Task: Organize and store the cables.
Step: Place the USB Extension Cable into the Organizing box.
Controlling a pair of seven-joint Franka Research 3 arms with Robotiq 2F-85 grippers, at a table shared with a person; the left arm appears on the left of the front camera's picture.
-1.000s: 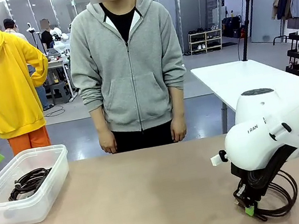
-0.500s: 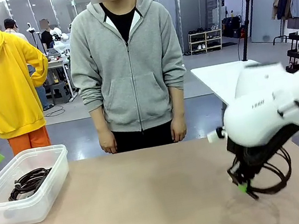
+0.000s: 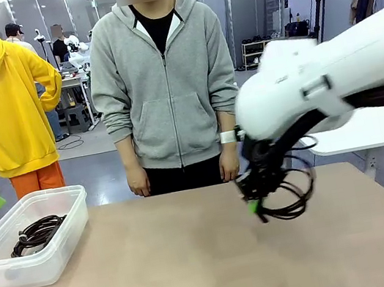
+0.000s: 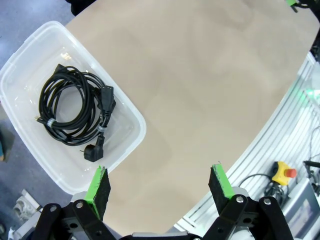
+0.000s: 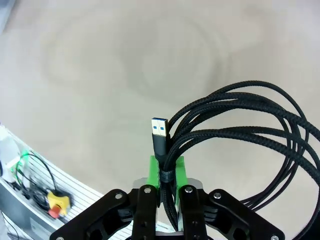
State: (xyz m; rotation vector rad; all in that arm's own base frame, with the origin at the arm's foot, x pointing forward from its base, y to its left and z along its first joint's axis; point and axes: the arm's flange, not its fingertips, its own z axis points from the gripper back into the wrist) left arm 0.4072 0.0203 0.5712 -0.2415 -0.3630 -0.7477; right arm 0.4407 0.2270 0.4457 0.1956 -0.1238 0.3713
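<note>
Open workshop, tan desk [image 3: 162,268], person in grey hoodie [image 3: 164,81] standing at far edge. Right gripper [image 5: 161,192] has lifted off the near-right desk and swung toward centre, jaws pinching coiled black braided cable [image 3: 289,189] with blue USB plug, so transfer underway. Clear plastic bin [image 3: 62,248] far left holds coiled black cables, including a power cord [image 4: 70,107]. Left gripper [image 4: 160,187] above bin, jaws spread, empty.

Bright even indoor light; right arm [image 3: 315,84] motion-blurred; wrist views bowed at edges; shadows faint.
</note>
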